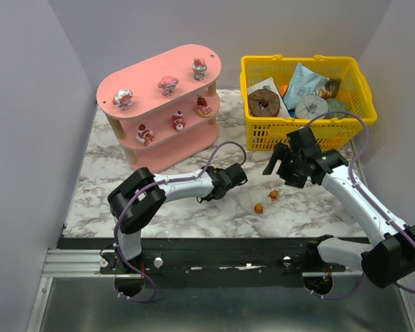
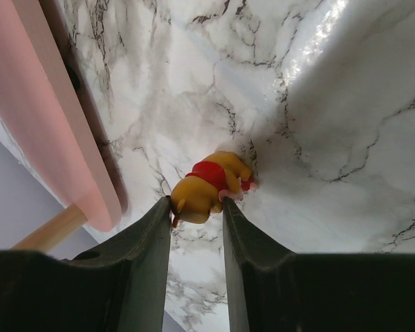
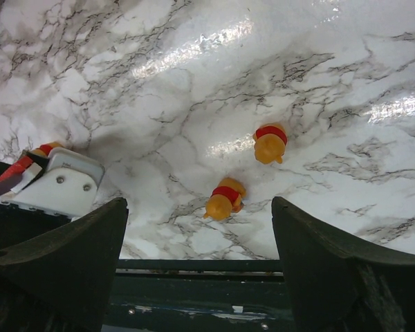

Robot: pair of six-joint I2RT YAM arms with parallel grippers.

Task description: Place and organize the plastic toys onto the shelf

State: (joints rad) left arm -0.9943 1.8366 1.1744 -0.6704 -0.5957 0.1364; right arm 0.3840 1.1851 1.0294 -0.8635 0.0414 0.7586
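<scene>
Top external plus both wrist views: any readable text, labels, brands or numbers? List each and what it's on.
Nothing is readable in any view.
Packets in the yellow basket: some printing, too small and blurred to read.
Pink shelf and the toys on it: no text visible.
Bear figurine in the left wrist view: no markings.
Loose bear figurines in the right wrist view: no markings.

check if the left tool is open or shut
Shut on the bear toy: in the left wrist view both fingers of the left tool pinch its sides.
</scene>
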